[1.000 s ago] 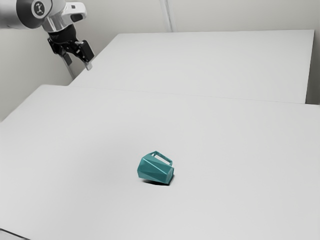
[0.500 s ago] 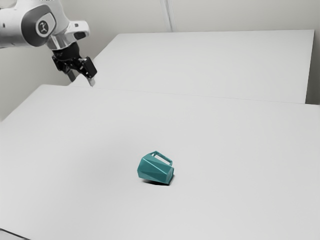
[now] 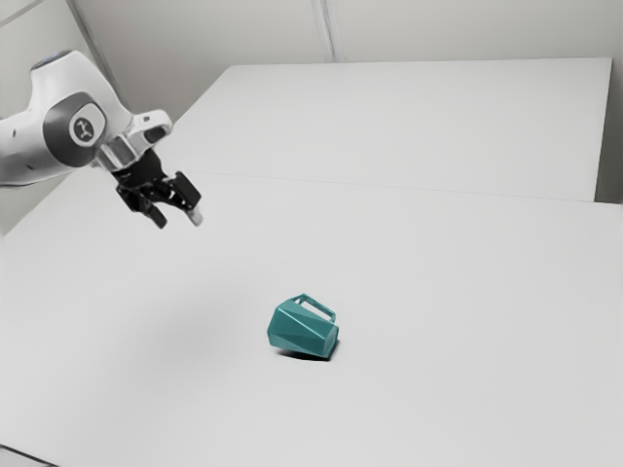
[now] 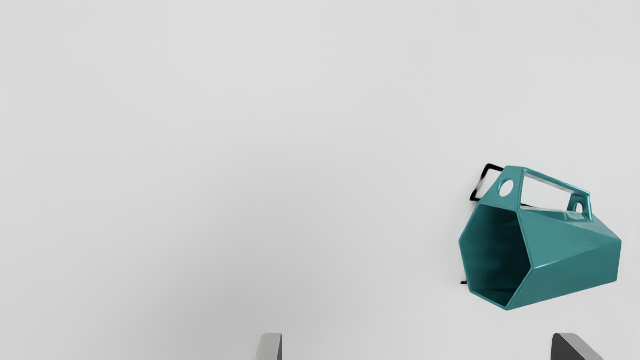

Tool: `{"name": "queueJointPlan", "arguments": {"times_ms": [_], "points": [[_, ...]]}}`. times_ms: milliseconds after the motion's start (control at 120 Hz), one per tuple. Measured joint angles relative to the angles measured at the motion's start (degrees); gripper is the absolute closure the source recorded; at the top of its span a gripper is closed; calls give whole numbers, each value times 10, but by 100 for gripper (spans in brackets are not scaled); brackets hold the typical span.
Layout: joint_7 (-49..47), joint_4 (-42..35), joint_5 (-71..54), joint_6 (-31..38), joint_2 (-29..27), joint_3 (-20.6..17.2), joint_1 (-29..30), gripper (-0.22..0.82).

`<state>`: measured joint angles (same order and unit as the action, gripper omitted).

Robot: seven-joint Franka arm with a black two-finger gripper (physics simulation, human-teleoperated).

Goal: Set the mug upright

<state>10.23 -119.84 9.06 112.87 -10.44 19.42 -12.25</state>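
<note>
Item: mug [image 3: 304, 331], teal, faceted, with a six-sided mouth [image 4: 495, 255]. Position: on its side on the surface [image 3: 438, 282], not upright. Mouth toward the arm and the exterior view's left; closed base [image 3: 332, 341] toward the exterior view's right. Interior dark, seen in the wrist view.

Fitting: handle [image 4: 556, 180], angular, teal, running along the mug's upper side in the exterior view; round hole in each of its end brackets. Dark shadow beneath the body, with black shadow lines just beside the mouth end and handle in the wrist view.

Item: gripper [image 3: 179, 221], black, two-fingered, pale at the tips. State: wide open, fingertips well apart, with hold of nothing. Position: raised above the surface, tilted, well apart from the mug, toward the exterior view's upper left. In the wrist view, the mug lies ahead of the fingertips, nearer to one of them than the other.

Item: arm [image 3: 83, 131], white and grey, entering from the exterior view's left.

Setting: surface, plain white; large white panel [image 3: 419, 122] behind it; pale wall [image 3: 467, 29] beyond; thin dark line [image 3: 29, 455] at the exterior view's lower left corner.
</note>
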Motion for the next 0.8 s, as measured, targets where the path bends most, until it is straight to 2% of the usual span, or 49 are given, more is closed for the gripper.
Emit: {"name": "queueJointPlan", "arguments": {"times_ms": [283, 458, 800], "points": [[19, -92, 90, 64, -33, 12, -1, 2], [54, -134, 163, 86, -40, 33, -7, 2], [164, -174, 289, 43, -32, 57, -10, 3]]}}
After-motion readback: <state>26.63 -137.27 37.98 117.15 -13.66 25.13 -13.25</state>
